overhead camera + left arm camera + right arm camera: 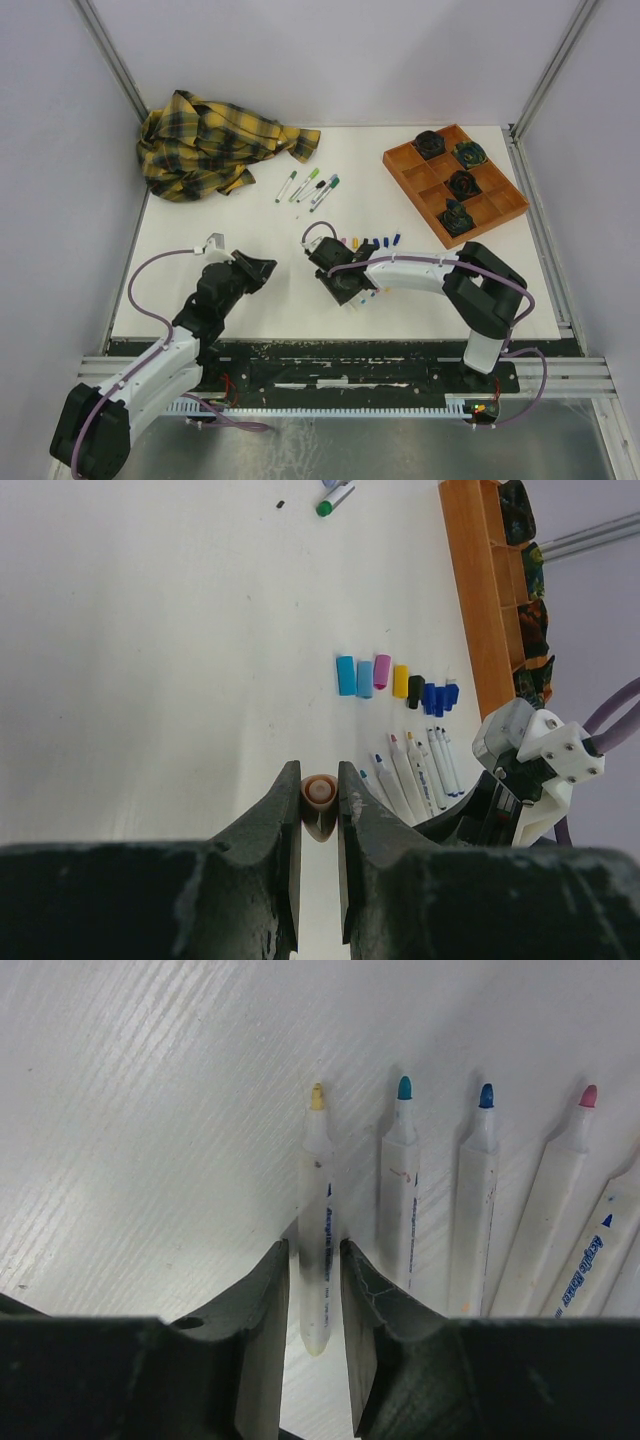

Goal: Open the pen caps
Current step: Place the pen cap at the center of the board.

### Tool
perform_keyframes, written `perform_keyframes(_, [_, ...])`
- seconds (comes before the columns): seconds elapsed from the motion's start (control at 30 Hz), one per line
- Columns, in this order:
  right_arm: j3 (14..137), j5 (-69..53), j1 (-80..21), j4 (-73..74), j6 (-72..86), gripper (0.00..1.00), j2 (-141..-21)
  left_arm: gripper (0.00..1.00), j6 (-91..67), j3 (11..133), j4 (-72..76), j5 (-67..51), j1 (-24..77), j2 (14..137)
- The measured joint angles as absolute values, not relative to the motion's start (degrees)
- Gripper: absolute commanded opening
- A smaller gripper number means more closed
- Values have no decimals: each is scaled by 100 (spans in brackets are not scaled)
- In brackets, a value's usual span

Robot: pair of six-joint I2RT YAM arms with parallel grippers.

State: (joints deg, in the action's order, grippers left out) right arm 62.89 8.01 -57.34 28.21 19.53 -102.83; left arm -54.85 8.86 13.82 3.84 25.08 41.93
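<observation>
While left gripper [319,780] pinches orange cap [320,798], right gripper [314,1250] stands slack astride yellow-tipped pen [318,1160], barrel parallel to its fingers.

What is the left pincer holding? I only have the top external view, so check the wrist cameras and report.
Observer: The left pincer is shut on an orange pen cap, seen end-on.
Operator: Now report the right one.
Observer: The right pincer has one finger on each side of an uncapped yellow-tipped pen that lies flat on the table.
Operator: Give me its neighbours.
Observer: Next to it, side by side and also uncapped, lie a teal-tipped pen, a blue-tipped pen and a pink-tipped pen.
</observation>
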Motion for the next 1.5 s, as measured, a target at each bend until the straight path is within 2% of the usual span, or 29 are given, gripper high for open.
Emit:
perform_keyframes(0.23, [6353,735,-5730,2895,1898,40,-10278,3,-5548,860,1398,283,2508,4163])
perform_keyframes(0.4, [6375,642,-5686,2939,1791,40,-10092,3,-5551,858,1575,213,2508,4252])
perform_keyframes(0.6, [6543,379,-5443,3103,1496,41,-9607,3,-5551,871,1804,86,2508,4742])
perform_keyframes(0.73, [6748,-110,-5006,3275,1007,45,-9247,3,-5548,1070,1817,-14,2508,5301])
perform_keyframes(0.9, [6943,-1479,-4014,3852,-78,47,-8748,3,-5516,1675,1802,1,2615,6143])
perform_keyframes(1.0, [6938,-1903,-3577,4165,-596,47,-8313,4,-5295,2405,1420,475,2985,6840])
perform_keyframes(1.23, [6925,-2123,-3317,4362,-1245,47,-7428,8,-4781,4329,183,1765,3977,8462])
perform_keyframes(1.5, [6840,-2117,-3076,4412,-1382,47,-7279,13,-4289,5487,-725,2224,4160,9815])
